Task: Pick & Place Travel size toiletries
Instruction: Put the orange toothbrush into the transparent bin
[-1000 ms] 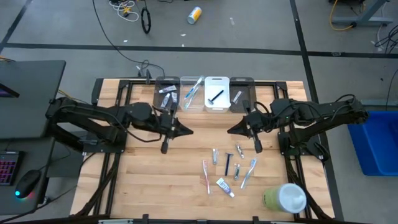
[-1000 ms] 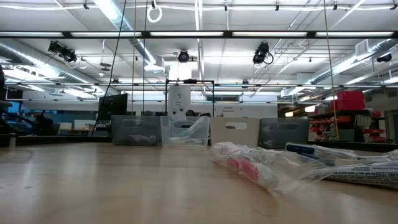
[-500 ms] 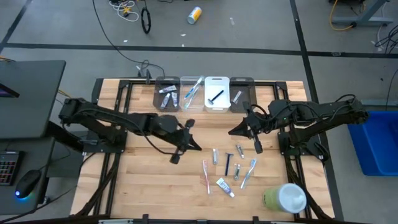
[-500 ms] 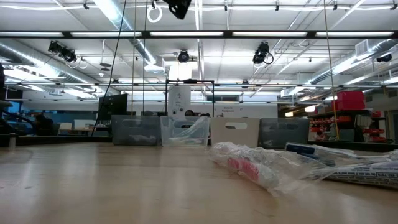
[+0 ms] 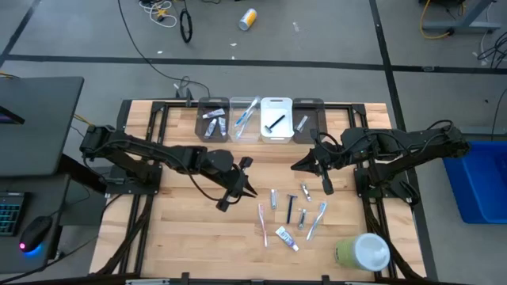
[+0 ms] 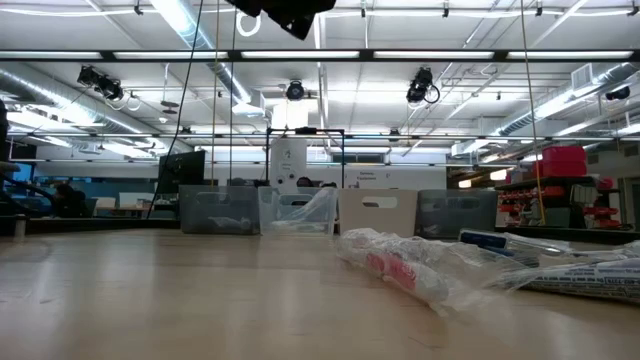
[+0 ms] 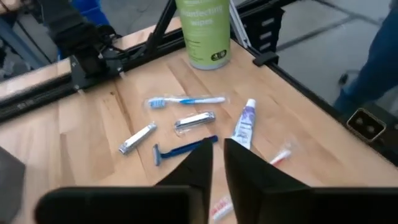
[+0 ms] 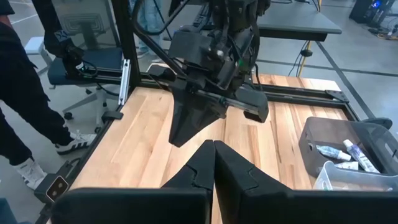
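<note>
The left gripper [image 5: 250,191] has been reaching farther toward the toiletries [image 5: 289,212] scattered on the table [image 5: 182,237]; its fingers [image 7: 200,167] are standing slightly parted, holding nothing. A pink toothbrush [image 5: 262,224] is lying just beside it. The right gripper [image 5: 295,167] is hanging with fingers pressed together, near the bins [image 5: 260,119].

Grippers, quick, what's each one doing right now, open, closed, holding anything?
Left gripper: fingers slightly open, holding nothing, above the loose toiletries.
Right gripper: fingers closed, holding nothing, waiting near the bins.
</note>
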Controlling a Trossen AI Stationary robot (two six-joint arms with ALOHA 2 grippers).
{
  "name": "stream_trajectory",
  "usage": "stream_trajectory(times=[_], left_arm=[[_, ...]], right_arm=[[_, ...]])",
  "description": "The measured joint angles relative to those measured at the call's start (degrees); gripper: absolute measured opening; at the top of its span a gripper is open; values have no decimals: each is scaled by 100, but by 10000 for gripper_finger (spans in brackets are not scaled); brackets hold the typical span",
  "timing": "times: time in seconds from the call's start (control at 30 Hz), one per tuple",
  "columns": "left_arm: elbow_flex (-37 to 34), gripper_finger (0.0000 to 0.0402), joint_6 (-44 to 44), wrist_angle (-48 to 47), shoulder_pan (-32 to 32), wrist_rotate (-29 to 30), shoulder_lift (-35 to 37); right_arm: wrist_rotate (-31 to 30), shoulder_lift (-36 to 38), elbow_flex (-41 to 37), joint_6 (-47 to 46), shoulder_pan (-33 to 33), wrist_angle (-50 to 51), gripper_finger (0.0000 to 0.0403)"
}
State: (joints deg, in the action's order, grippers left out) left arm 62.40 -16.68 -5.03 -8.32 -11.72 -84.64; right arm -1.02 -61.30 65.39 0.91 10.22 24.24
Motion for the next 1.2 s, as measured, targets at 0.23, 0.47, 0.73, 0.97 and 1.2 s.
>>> stream_trajectory(times=[0.23, 0.47, 0.73, 0.97, 1.2], left_arm=[[569, 137, -346, -517, 2, 148, -187], [923, 199, -314, -1063, 2, 338, -417], [950, 159, -117, -838, 2, 460, -389], [942, 102, 135, -743, -29, 405, -251], [950, 30, 389, -712, -63, 404, 108]], right_arm=[[0, 0, 0, 0, 0, 1, 10], [0, -2, 0, 0, 0, 56, 9], [2, -2, 0, 59, 0, 165, 8], [102, -215, 0, 211, -2, 271, 8], [420, -707, 0, 844, 0, 209, 8]])
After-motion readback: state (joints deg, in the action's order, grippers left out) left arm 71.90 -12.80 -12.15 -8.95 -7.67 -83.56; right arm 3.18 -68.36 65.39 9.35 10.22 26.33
